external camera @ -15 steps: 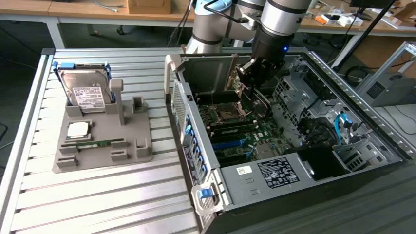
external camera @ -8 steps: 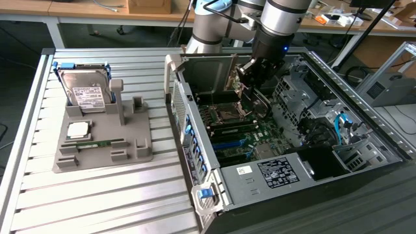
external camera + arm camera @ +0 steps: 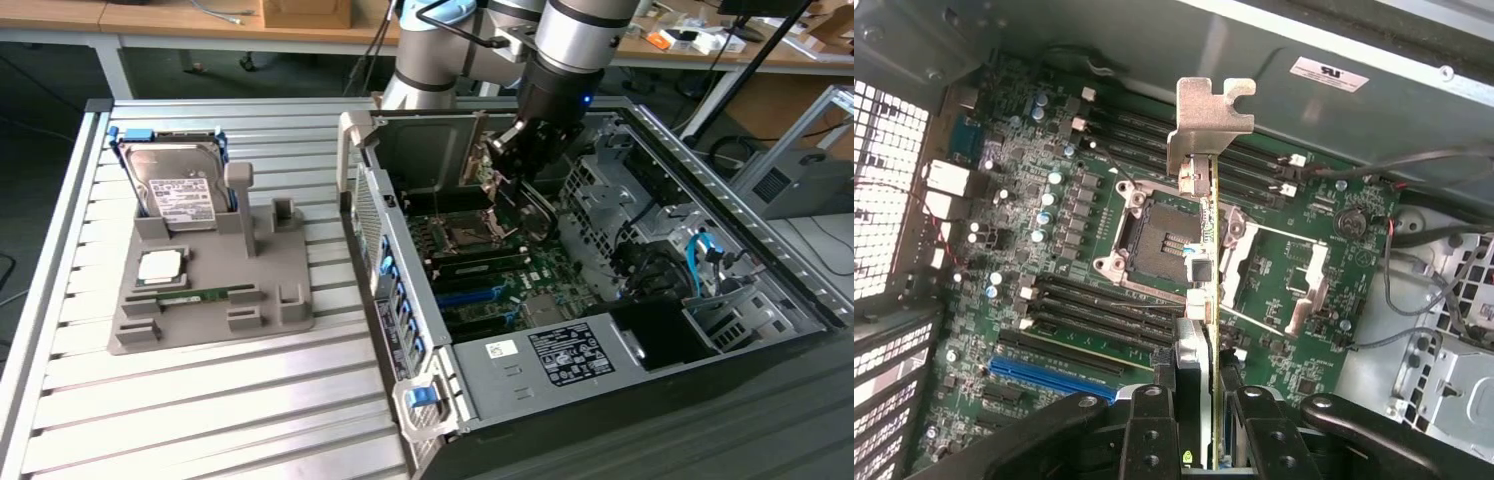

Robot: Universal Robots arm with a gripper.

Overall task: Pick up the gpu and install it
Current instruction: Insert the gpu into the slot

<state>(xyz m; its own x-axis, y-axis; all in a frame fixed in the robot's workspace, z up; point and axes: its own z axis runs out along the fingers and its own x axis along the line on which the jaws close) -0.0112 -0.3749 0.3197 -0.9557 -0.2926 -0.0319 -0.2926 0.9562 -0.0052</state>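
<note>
Your end effector point(image 3: 1199, 405) is clamped partway closed on the gpu point(image 3: 1206, 230), holding it edge-on above the motherboard point(image 3: 1044, 170) inside the open computer case point(image 3: 380, 230). The white sticker point(image 3: 1329, 73) on the case wall carries print too small to read.

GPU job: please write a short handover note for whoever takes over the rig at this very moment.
Gripper: shut on the gpu, a thin dark green circuit card with a silver metal end bracket.
Where: the card is held edge-on above the green motherboard, inside the open black computer case.
Done: card picked up and brought into the case.
Left: card not yet seated in a slot.
</note>
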